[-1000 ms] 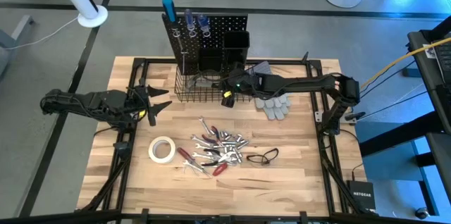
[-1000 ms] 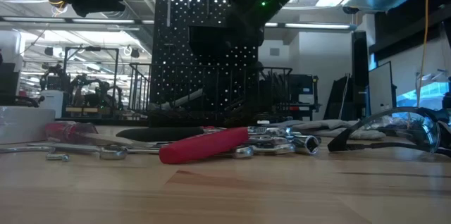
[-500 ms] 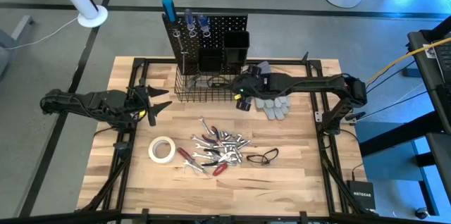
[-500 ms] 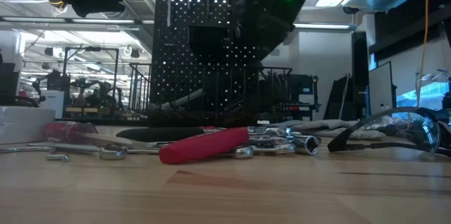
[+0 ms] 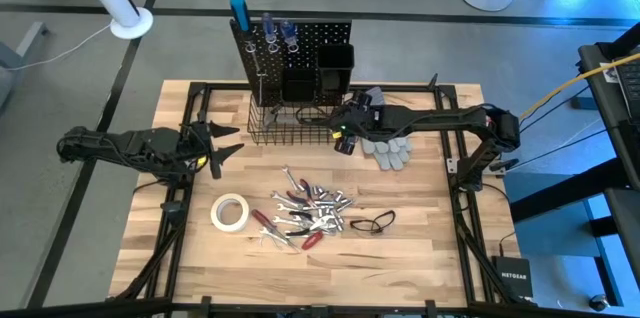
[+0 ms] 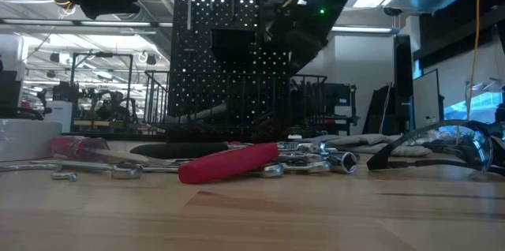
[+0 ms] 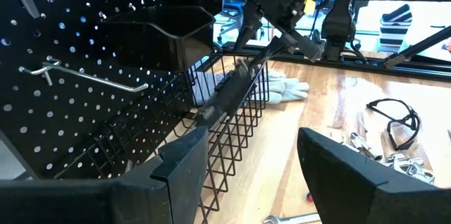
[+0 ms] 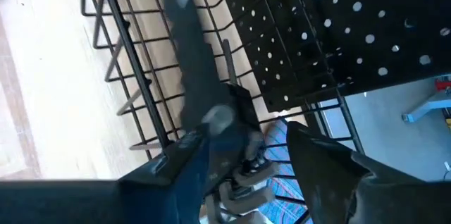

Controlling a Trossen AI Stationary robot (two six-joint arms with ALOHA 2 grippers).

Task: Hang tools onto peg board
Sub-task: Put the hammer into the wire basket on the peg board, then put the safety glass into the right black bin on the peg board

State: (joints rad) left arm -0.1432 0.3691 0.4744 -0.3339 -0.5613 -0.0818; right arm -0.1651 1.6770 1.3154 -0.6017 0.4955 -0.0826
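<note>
Long dark-handled tool (image 8: 201, 76) lies slanted in black wire basket (image 5: 290, 126) at foot of upright black perforated peg board (image 5: 295, 38), one end resting on basket's rim. Right gripper (image 5: 340, 130) just beside basket's right end, fingers (image 8: 331, 160) apart, straddling tool's near end, not gripping. Left gripper (image 5: 222, 147) waits over table's left side, fingers spread wide, empty. Silver wrench pile (image 5: 315, 208) and white tape roll (image 5: 230, 212) on wooden table (image 5: 430, 258).

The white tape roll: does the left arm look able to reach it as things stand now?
Probably yes. The white tape roll lies flat on the bare table, apart from the tool pile, on the left arm's side. The left pincer is open and empty, with nothing between.
</note>
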